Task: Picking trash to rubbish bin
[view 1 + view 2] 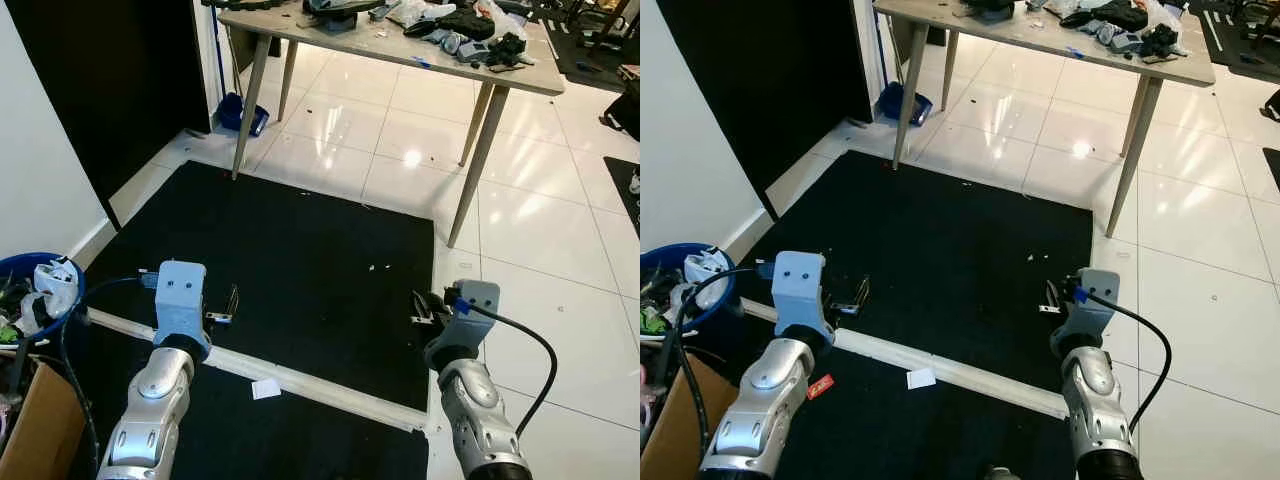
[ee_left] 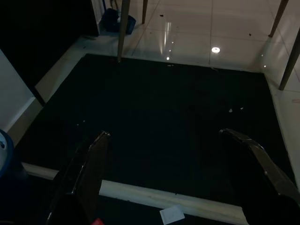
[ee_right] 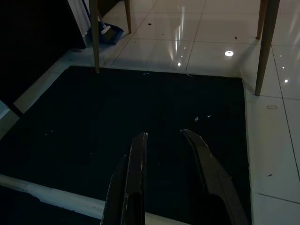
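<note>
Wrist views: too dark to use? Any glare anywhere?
Left wrist view: underexposed, black mat nearly featureless, but paper scrap clearly visible. Right wrist view: equally dim, one lamp hotspot on the tiles. Eye views: bright and sharp, mild glare spot on the tiles.

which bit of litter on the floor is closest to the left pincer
The small red wrapper on the black mat, beside the left arm. The white paper scrap lies farther toward the middle, by the white strip.

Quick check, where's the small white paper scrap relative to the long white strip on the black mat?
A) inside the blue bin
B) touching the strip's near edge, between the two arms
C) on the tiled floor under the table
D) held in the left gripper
B: the small white paper scrap lies on the black mat against the near edge of the long white strip, apart from the open left gripper.
</note>
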You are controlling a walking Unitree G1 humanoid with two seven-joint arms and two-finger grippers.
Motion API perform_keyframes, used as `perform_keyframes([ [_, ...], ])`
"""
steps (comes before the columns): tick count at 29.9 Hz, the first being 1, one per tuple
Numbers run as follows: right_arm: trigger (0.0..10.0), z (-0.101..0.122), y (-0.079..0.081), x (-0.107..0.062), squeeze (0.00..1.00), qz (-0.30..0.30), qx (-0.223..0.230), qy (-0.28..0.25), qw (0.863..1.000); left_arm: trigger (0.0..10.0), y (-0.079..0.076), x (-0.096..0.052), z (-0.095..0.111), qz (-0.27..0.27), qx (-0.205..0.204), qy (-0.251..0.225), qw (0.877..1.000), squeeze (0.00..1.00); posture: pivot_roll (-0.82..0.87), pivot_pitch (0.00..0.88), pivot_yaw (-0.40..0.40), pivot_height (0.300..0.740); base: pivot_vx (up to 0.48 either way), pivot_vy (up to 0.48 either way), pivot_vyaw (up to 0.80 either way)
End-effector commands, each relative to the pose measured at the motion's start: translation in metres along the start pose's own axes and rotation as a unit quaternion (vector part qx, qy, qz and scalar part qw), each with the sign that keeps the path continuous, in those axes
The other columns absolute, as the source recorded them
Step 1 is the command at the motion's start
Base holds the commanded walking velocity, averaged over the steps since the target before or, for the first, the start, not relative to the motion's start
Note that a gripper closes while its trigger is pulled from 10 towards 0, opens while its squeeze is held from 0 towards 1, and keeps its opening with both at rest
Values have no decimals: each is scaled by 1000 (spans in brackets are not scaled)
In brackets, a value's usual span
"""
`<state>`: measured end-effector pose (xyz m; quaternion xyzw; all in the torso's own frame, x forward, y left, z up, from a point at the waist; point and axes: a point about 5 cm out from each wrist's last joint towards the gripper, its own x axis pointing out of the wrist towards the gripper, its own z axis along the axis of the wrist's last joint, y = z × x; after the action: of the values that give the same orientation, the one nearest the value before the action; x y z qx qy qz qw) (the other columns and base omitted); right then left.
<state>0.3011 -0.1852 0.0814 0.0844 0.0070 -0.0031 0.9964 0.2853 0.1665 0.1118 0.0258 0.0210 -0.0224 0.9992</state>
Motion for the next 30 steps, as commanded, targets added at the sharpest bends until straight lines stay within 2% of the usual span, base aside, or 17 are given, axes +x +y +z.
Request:
perform_keyframes([
  [1,10000,-1,-1,-1,0,1,-1,6,1000,10000,-4,-2,-1,-7,-3,-1,1000,0,34,144,-27,740,251,0,0],
  [30,10000,-3,3,1,0,13,-9,16,1000,10000,-3,-2,0,-8,-4,-9,1000,0,32,128,-42,740,253,0,0],
])
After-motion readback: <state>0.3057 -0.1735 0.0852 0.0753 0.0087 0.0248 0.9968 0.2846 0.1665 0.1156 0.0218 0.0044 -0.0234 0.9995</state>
